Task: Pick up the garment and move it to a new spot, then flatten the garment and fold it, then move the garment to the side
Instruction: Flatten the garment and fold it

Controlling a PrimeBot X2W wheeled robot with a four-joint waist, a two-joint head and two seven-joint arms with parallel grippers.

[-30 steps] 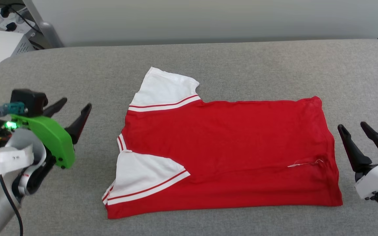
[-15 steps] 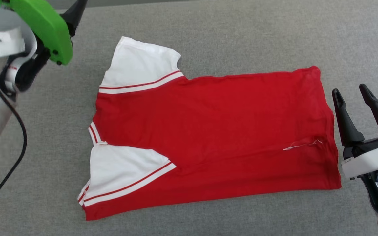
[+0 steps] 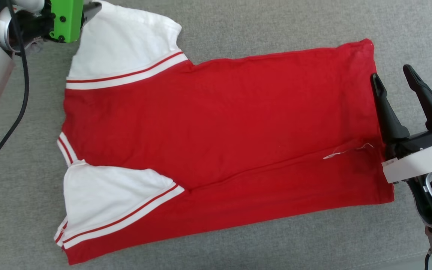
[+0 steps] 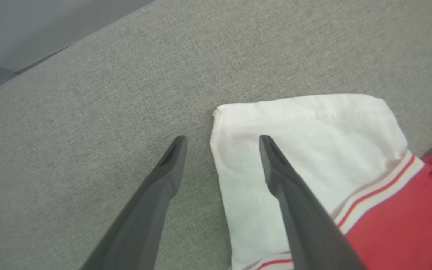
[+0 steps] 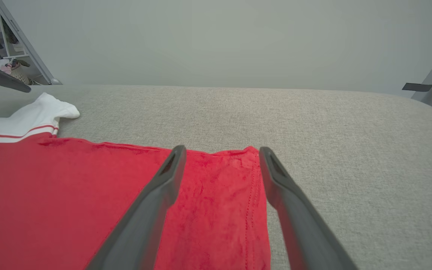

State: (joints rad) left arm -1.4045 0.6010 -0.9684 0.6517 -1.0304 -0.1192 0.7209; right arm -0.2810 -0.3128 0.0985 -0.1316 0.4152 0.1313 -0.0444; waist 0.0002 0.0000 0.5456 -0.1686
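Observation:
The garment (image 3: 219, 127), red with white short sleeves, lies flat on the grey padded surface (image 3: 238, 22), folded along its length, collar end to the left. My left gripper (image 4: 222, 139) hovers open over the far white sleeve (image 4: 306, 131); one finger is over the sleeve's side edge and the other over bare grey cloth. Its green housing (image 3: 64, 18) sits at the top left of the head view. My right gripper (image 3: 391, 74) stands open at the hem end, its jaws short of the far hem corner (image 5: 238, 157). Neither gripper holds anything.
A loose white thread (image 3: 345, 150) lies on the red cloth near the hem. Beyond the far edge of the surface is a pale wall (image 5: 216, 37), with a metal frame (image 5: 24, 48) at its left. Bare grey surface surrounds the garment.
The head camera has tipped down and closer to the garment. My left gripper went from beside the collar to the far sleeve. My right gripper came in over the hem edge.

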